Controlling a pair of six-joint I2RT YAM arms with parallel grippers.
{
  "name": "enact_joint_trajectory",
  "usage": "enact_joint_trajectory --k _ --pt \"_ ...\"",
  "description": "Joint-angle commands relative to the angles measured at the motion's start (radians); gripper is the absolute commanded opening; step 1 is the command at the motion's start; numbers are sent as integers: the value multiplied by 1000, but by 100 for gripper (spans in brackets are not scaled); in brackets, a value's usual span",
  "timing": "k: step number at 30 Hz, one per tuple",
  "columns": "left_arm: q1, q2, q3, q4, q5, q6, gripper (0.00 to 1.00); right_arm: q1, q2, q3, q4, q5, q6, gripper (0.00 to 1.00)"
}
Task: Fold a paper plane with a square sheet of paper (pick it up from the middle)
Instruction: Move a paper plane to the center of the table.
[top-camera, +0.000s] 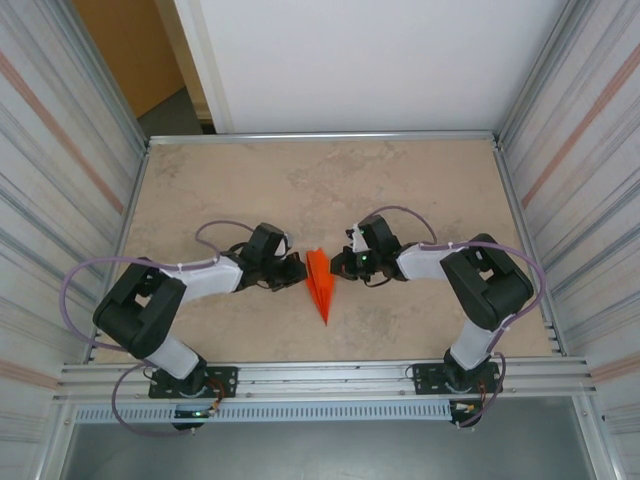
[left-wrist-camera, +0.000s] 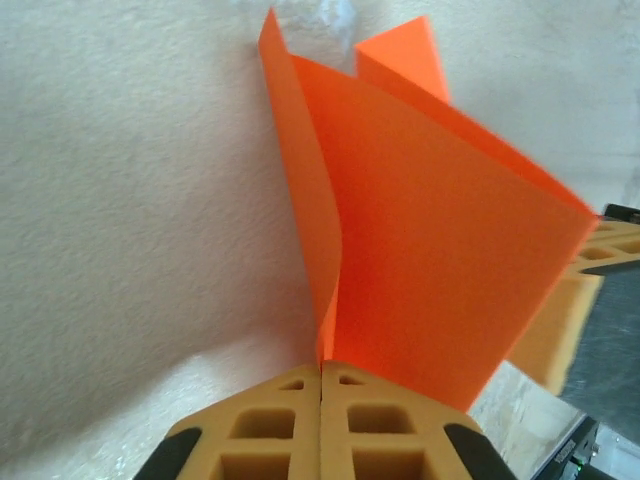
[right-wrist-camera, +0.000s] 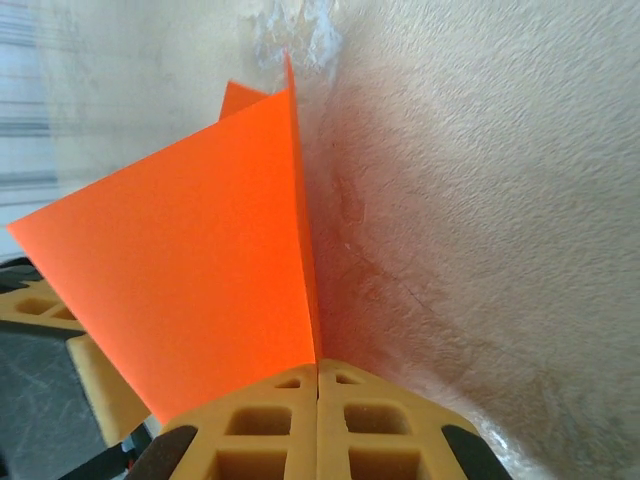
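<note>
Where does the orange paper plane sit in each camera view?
Top external: paper plane at centre, tip pointing toward the bottom edge.
Left wrist: paper plane centre-right, rising from the bottom edge.
Right wrist: paper plane centre-left, rising from the bottom edge.
Shared landmark: beige table behind it.

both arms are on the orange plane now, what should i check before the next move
1. Left jaws shut on the paper plane: ok, paper is pinched between them.
2. Right jaws shut on the paper plane: ok, pinching it from the opposite side.
3. The two grips face each other across the paper plane: ok in the top view.
4. Nose points toward the near edge of the table: ok.
5. Paper plane lifted off the table: cannot tell.
6. Wings folded evenly: cannot tell.
</note>
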Motion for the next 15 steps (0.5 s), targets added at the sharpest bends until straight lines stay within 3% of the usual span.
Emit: enact_joint_trajectory --k 1,15 --pt "8 -29 16 -82 -42 26 2 -28 -68 -6 -21 10 6 1" --pt "70 -139 -43 -107 -41 58 1 -80 -117 -17 -75 48 -20 1"
